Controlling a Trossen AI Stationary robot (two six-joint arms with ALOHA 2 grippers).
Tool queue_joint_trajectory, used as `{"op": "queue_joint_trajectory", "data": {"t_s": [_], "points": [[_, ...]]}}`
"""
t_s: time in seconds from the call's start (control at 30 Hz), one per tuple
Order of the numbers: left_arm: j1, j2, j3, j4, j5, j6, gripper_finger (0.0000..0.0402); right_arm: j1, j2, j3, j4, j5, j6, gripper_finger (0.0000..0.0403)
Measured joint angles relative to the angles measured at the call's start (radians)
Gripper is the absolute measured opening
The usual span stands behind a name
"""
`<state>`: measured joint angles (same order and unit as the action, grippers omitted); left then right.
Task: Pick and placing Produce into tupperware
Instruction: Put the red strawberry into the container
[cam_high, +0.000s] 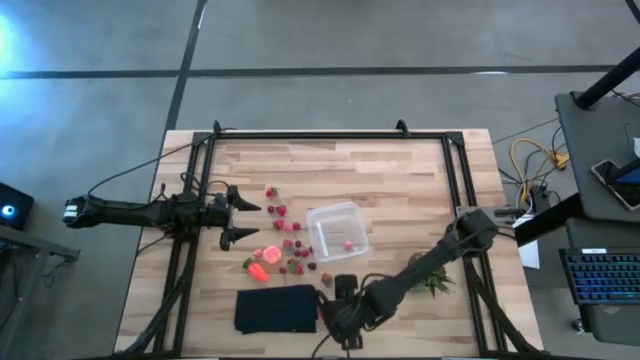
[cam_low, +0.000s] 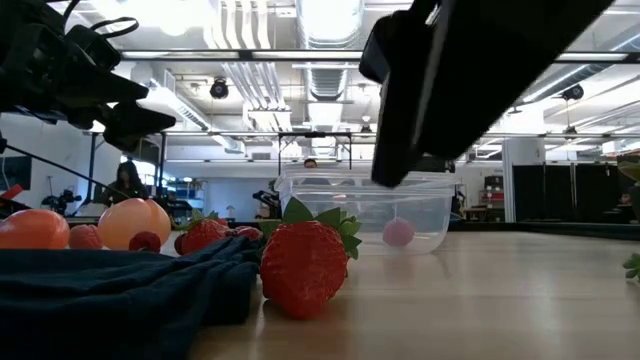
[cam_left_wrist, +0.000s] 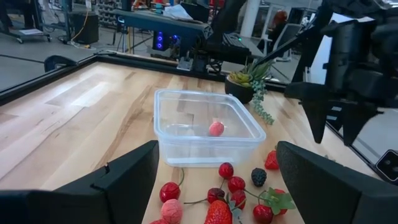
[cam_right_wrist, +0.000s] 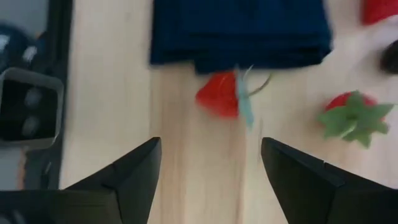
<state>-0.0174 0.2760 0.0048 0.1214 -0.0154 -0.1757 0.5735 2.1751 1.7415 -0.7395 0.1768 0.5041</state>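
Your right gripper (cam_high: 343, 318) hangs low at the near edge of the butcher-block table (cam_high: 400, 170), its jaws spread wide and empty, pointed down at a red plastic strawberry with a green leafy cap (cam_right_wrist: 219, 95) that lies just off the edge of the dark blue folded cloth mat (cam_high: 276, 308). That looks like a lineup for the next pick, so you will want the fingers to straddle the berry without snagging the cloth. The small clear square plastic tupperware with rounded corners (cam_high: 337, 231) sits near the middle of the table, up from that gripper, and so far holds one small pinkish round piece (cam_left_wrist: 216, 129). Most of the produce lies loose between the container and your left gripper (cam_high: 243, 219): scattered red strawberries and cherries (cam_high: 284, 226), an orange-red carrot-like piece (cam_high: 259, 270) and a pale pink round fruit (cam_high: 271, 256). The left gripper waits at the left side, its jaws also wide apart and empty, facing the container.
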Motion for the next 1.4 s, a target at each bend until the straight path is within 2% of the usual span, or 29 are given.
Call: {"op": "queue_joint_trajectory", "data": {"t_s": [0.13, 0.53, 0.73, 1.13, 1.27, 1.4], "points": [[0.000, 0.002, 0.000, 0.000, 0.000, 0.000, 0.0310, -0.004, 0.056, 0.072, -0.011, 0.085, 0.018, 0.0259], [0.000, 0.005, 0.000, 0.000, 0.000, 0.000, 0.0310, -0.009, 0.231, 0.269, -0.088, 0.086, -0.002, 0.0256], [0.000, 0.005, 0.000, 0.000, 0.000, 0.000, 0.0310, -0.009, 0.241, 0.269, -0.135, 0.091, 0.048, 0.0234], [0.000, 0.005, 0.000, 0.001, 0.000, 0.000, 0.0310, -0.011, 0.242, 0.281, -0.179, 0.095, 0.087, 0.0156], [0.000, 0.005, 0.000, 0.001, 0.000, 0.000, 0.0310, -0.011, 0.242, 0.292, -0.202, 0.096, 0.087, 0.0152], [0.000, 0.005, 0.000, 0.001, 0.000, 0.000, 0.0310, -0.012, 0.229, 0.344, -0.266, 0.121, 0.079, 0.0167]]}}
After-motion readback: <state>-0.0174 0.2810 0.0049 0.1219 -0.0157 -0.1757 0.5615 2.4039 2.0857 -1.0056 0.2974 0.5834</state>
